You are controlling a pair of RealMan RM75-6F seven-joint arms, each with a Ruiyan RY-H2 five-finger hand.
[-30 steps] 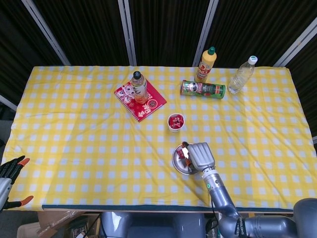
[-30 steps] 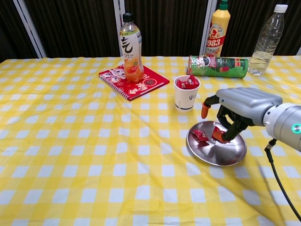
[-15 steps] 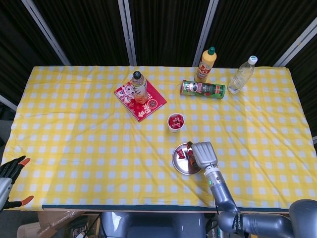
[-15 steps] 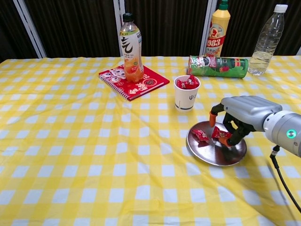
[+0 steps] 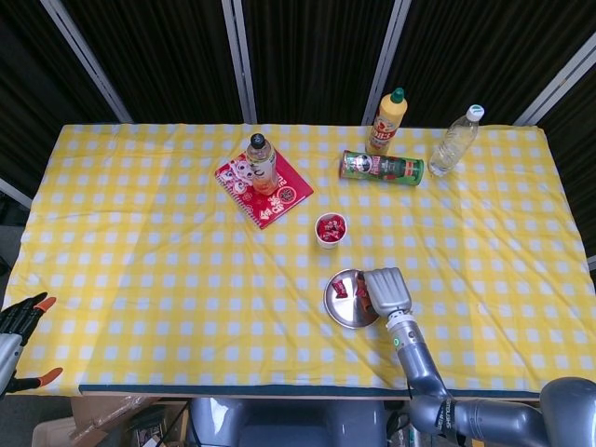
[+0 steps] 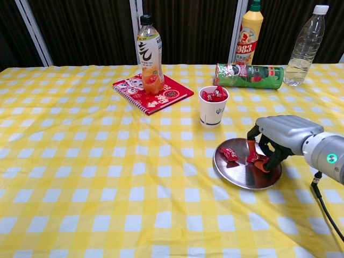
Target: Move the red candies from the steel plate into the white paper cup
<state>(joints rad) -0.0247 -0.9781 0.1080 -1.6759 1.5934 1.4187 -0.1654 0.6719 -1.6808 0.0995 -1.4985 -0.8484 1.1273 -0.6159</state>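
Observation:
The steel plate [image 6: 239, 174] lies on the yellow checked cloth just in front of the white paper cup [image 6: 213, 110], which holds several red candies. One red candy [image 6: 228, 154] lies loose on the plate's left side. My right hand [image 6: 280, 136] hangs low over the plate's right half, fingers curled around a second red candy [image 6: 258, 160] that sits close to the plate's surface. The head view shows the right hand [image 5: 386, 290] covering the right part of the plate [image 5: 341, 307], with the cup [image 5: 330, 230] beyond it. My left hand [image 5: 13, 337] rests off the table's near left corner, fingers apart, empty.
A red notebook [image 6: 153, 93] with an orange drink bottle [image 6: 150, 56] on it lies at the back left. A green can [image 6: 248, 76] lies on its side behind the cup, with a yellow bottle [image 6: 250, 33] and a clear water bottle [image 6: 306, 47] further back.
My right hand has slid to the right and sunk lower over the plate, and the candy in its fingers has moved along with it. The left hand has stayed still.

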